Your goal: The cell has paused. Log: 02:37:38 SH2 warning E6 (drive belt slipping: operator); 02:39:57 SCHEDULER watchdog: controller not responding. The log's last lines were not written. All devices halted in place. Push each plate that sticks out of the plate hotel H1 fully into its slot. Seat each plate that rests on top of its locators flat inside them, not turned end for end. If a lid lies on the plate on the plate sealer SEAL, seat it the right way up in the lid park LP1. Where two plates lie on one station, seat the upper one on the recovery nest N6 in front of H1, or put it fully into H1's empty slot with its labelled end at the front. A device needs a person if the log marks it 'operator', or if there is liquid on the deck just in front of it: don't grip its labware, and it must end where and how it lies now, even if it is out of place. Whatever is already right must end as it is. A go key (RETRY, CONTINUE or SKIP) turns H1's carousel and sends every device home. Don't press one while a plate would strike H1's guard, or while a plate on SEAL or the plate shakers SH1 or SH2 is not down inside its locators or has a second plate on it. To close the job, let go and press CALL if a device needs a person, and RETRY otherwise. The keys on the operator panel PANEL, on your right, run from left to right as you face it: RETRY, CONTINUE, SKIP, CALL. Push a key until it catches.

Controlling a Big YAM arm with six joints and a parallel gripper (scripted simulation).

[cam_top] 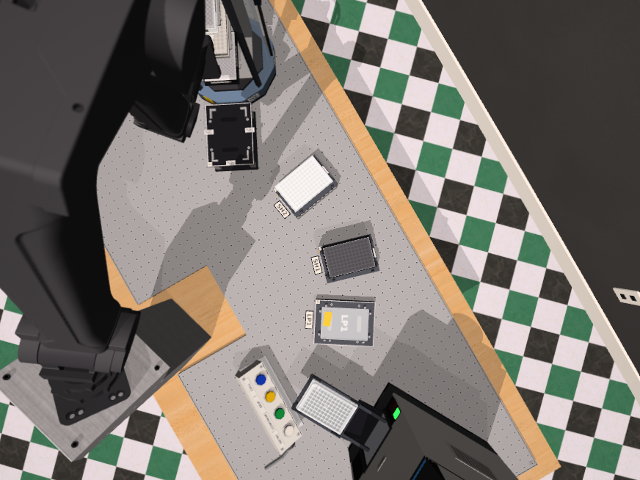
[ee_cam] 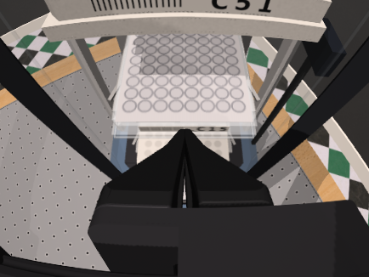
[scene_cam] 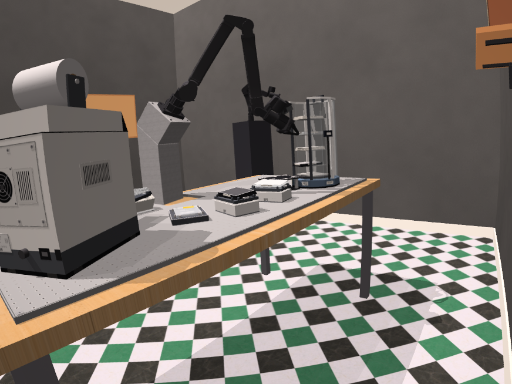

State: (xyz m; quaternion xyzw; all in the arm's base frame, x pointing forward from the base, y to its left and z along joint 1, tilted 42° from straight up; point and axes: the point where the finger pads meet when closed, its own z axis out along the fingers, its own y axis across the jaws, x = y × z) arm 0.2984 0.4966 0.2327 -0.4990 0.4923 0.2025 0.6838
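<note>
My gripper (ee_cam: 184, 138) is shut and empty, pointing into the front of the plate hotel H1 (scene_cam: 315, 142). In the wrist view a cream plate labelled C51 (ee_cam: 187, 2) fills the top of the frame just above my fingertips, and its labelled end faces me. A clear plate (ee_cam: 184, 86) lies on the shelf below it, beyond the fingertips. The recovery nest N6 (cam_top: 230, 135) stands empty in front of H1. A white plate (cam_top: 304, 184) lies on SH2. A dark plate (cam_top: 349, 257) lies on SH1. A lid with a yellow mark (cam_top: 345, 324) lies in LP1. A white plate (cam_top: 326, 406) sits on SEAL.
The panel (cam_top: 269, 408) with blue, yellow, green and white keys stands at the near left of the sealer (scene_cam: 61, 181). My arm's upper links hide the deck's upper left in the overhead view. H1's black guard posts (ee_cam: 51, 118) frame the shelves.
</note>
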